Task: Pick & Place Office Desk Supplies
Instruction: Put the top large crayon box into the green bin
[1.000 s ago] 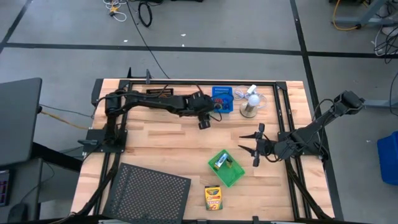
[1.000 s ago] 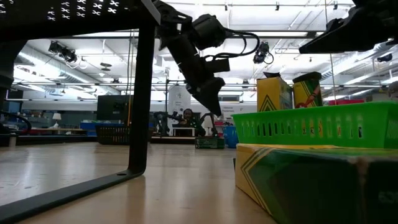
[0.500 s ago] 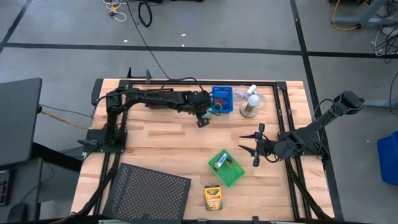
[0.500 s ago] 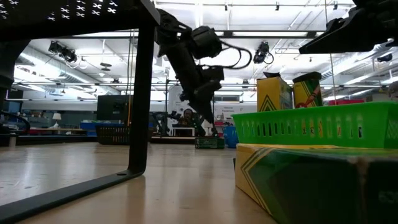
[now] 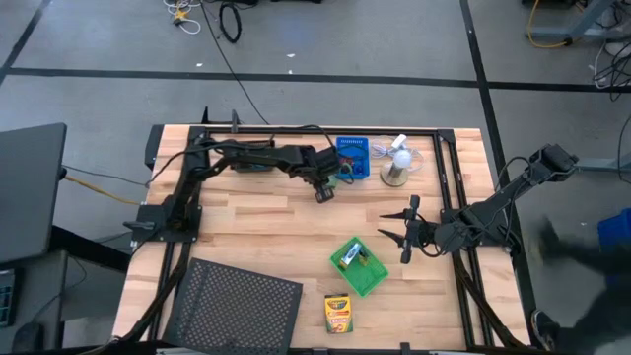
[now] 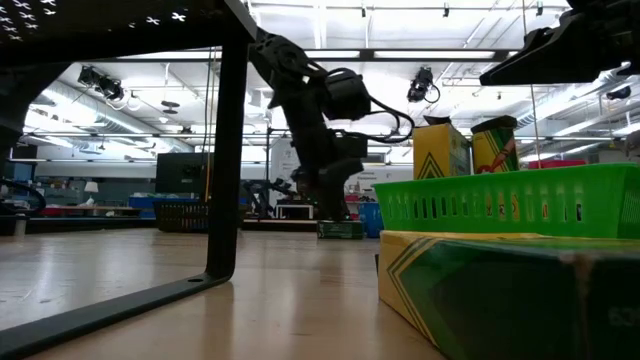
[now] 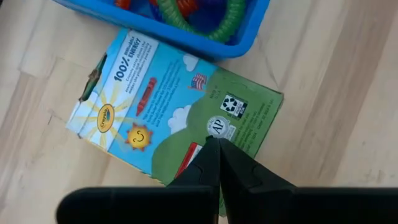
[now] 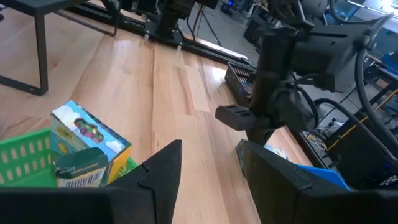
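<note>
Item: left gripper [image 7: 217, 163], fingers pressed together, empty, poised over a flat blue-and-green crayon box [image 7: 168, 115] lying on the wooden table just beside the blue bin [image 5: 352, 154], upper centre.

Stored: green plastic basket [image 5: 359, 266] holds small boxes.

Outstanding: yellow crayon box [image 5: 338, 313], lower centre.

Right gripper [image 5: 396, 234], fingers spread, idle at right.
</note>
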Available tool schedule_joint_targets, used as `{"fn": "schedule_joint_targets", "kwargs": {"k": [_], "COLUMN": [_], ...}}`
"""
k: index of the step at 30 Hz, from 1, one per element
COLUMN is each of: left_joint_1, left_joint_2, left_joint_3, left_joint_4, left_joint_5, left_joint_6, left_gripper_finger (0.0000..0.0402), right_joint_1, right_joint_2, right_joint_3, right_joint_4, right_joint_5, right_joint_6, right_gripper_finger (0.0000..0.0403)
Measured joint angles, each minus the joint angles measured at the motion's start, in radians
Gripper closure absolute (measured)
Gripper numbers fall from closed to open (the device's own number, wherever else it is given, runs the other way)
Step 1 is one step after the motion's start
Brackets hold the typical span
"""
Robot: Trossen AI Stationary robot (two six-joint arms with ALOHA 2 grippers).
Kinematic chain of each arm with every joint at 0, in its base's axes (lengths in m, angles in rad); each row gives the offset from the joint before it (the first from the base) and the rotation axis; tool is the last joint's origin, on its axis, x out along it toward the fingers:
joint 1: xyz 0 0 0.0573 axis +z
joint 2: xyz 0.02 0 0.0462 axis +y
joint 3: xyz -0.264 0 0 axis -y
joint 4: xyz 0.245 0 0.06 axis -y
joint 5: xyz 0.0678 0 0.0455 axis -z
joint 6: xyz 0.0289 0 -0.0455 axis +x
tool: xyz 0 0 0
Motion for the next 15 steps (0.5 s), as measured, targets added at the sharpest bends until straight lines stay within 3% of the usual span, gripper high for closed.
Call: {"fn": "schedule_joint_targets", "kwargs": {"k": [15], "left_joint_1": [-0.076], "left_joint_2": [0.000], "left_joint_3": [0.040], "left_joint_4": [-0.215], "left_joint_5": [0.115], "left_joint_6": [0.003], "left_gripper_finger": [0.0400], "right_joint_1": [0.000], "right_joint_2": [0.000], "right_joint_3": [0.003], "right_joint_4": [-0.005], "right_joint_5": [0.000], "right_joint_6": [0.001], "right_gripper_finger": [0.0222]}}
